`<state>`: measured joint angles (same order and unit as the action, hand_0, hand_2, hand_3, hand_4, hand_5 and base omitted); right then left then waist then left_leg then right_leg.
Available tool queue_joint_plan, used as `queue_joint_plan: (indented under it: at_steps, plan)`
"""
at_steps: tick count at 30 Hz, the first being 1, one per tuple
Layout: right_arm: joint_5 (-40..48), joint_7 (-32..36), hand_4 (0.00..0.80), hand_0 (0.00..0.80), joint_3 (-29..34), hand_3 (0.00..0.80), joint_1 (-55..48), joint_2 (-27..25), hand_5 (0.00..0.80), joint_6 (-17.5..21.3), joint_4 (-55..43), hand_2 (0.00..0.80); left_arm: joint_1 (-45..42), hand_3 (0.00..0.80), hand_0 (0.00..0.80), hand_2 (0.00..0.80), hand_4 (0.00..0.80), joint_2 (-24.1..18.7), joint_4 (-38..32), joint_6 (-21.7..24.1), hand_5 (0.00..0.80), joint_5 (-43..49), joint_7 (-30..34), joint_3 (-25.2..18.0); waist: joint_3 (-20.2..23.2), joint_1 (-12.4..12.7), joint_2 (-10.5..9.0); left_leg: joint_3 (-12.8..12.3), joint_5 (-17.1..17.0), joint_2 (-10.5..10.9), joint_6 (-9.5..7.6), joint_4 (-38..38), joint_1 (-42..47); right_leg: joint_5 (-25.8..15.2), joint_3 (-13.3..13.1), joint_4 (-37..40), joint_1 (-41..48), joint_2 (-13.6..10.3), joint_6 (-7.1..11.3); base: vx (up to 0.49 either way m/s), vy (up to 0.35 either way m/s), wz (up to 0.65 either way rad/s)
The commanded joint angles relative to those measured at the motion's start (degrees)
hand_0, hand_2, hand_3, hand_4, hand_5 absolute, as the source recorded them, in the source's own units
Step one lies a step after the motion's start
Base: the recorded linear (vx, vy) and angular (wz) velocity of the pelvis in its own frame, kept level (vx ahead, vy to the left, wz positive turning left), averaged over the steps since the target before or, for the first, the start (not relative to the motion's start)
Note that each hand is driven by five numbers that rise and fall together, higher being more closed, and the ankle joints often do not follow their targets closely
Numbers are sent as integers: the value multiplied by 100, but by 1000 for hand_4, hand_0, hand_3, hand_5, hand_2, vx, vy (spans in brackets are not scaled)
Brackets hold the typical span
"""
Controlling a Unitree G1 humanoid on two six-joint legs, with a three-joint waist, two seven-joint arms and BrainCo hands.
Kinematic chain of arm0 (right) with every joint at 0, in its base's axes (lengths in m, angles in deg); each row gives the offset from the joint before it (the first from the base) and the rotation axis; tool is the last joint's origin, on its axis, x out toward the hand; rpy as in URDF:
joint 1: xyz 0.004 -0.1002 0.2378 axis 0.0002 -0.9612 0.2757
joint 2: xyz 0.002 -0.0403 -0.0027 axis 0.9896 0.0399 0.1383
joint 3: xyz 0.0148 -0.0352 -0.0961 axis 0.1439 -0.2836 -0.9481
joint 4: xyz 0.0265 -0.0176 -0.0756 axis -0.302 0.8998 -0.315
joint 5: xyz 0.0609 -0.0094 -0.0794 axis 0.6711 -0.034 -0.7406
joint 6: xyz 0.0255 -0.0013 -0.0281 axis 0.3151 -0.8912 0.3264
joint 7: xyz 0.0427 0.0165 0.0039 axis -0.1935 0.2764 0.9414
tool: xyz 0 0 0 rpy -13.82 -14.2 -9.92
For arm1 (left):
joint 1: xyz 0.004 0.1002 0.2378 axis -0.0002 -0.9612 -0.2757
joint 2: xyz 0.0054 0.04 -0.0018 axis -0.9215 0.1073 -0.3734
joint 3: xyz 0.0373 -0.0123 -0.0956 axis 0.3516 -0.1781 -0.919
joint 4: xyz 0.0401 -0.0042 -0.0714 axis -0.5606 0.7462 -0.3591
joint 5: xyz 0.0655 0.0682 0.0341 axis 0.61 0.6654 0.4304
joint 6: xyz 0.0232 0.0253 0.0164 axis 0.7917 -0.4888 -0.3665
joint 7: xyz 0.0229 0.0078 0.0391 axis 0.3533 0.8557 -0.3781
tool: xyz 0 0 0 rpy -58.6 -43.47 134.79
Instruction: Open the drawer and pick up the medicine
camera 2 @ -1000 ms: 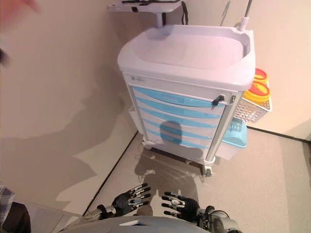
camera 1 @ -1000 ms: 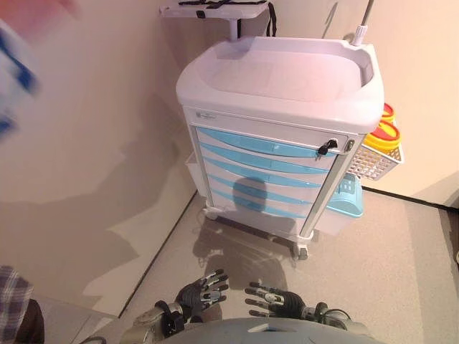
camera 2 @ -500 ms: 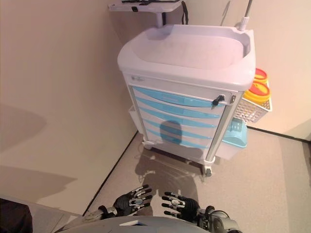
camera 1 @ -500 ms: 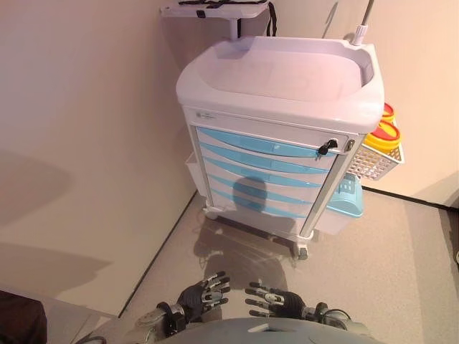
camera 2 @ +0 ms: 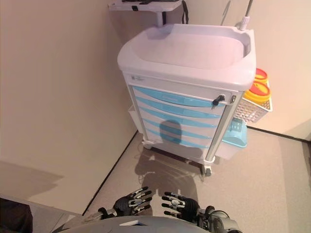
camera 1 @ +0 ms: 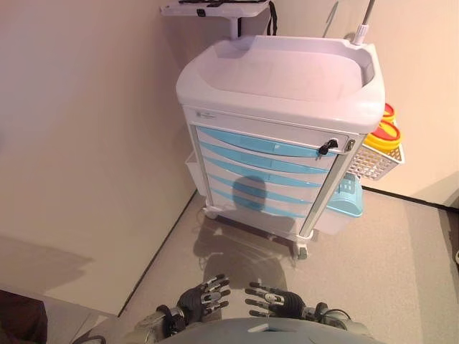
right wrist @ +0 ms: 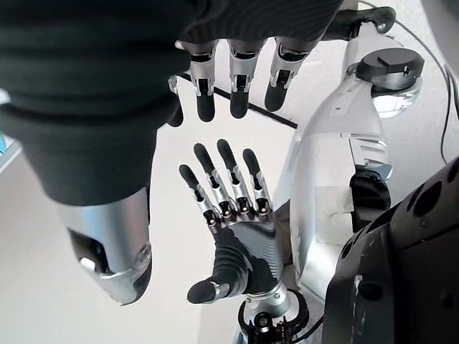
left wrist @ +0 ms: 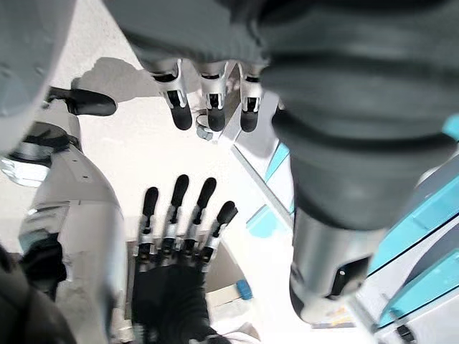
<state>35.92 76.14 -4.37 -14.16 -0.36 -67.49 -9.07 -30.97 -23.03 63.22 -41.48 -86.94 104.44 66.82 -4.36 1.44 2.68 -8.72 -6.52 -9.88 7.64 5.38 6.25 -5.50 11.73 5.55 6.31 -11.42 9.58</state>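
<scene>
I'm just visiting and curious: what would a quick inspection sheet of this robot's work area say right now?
Surface: cart top is a bare white tray.
Job's things: drawers blue-fronted, all shut; medicine not seen.
Clutter: yellow-lidded containers in the white side basket; a blue bin below it.
Hands: left hand and right hand low near the body, fingers straight, holding nothing, far from the cart.
Cables: a thin black one by my arm.
Surroundings: beige wall, grey floor, a pole at the cart's back corner.

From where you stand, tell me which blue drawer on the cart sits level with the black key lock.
The topmost blue drawer of the cart: the black key lock sits at its right end, while the others stack below it.
</scene>
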Motion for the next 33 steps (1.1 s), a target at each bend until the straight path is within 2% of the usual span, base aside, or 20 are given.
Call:
queue_joint_plan:
  at_steps: [1, 7, 15, 21, 27, 31, 33]
  plan:
    - [181, 159, 0, 0, 58, 0, 383, 348, 0, 144, -191, 0, 370, 0, 0, 0, 0, 65, 46, -256, 0, -609, 44, -165, -362, 56, -281, -39, 603, 483, -426, -266, 165, -121, 199, -72, -108, -77, -80, 72, -5, 2]
    - [5, 177, 0, 0, 115, 0, 253, 325, 0, 124, -274, 0, 267, 0, 0, 0, 0, 170, 152, -540, 0, -1333, 11, -406, -508, 12, -304, 16, 609, 383, -450, -493, 12, 127, 44, -549, -265, -90, -157, 78, 2, 1]
    - [-82, 86, 0, 0, -20, 0, 287, 204, 0, 338, -495, 0, 614, 0, 0, 0, 0, 265, 304, -444, 0, -2050, 44, -510, -913, -84, -431, 121, 784, 174, -381, -1284, -443, 398, -168, -1209, -751, 34, -343, 50, -39, -3]
    - [-307, 9, 0, 0, -225, 0, 178, 56, 0, 464, -787, 0, 863, 0, 0, 0, 0, 289, 152, -438, 0, -2780, 99, -599, -1216, -199, -537, 164, 908, 26, -339, -1802, -804, 563, -359, -1669, -1157, 168, -405, 64, -48, -10]
    - [-149, -513, 0, 0, -461, 0, 337, -111, 0, 1126, -1221, 0, 1505, 0, 0, 0, 0, 137, -14, -335, 0, -3709, -28, -589, -1601, -366, -797, 249, 1005, -133, -359, -2382, -1529, 597, -579, -2159, -1899, 370, -424, -35, -105, -16]
    - [203, -695, 0, 0, -568, 0, 483, -216, 0, 1217, -1844, 0, 1987, 0, 0, 0, 0, 6, -203, -68, 0, -4054, -232, -505, -1827, -495, -974, 306, 994, -252, -356, -2660, -2018, 547, -646, -2325, -2289, 550, -443, -42, -129, -20]
    - [264, -750, 0, 0, -602, 0, 513, -287, 0, 1195, -2146, 0, 2157, 0, 0, 0, 0, -24, -325, 29, 0, -4166, -350, -477, -1932, -544, -995, 360, 1121, -313, -316, -2808, -2128, 640, -661, -2419, -2349, 631, -415, 34, -80, -7]
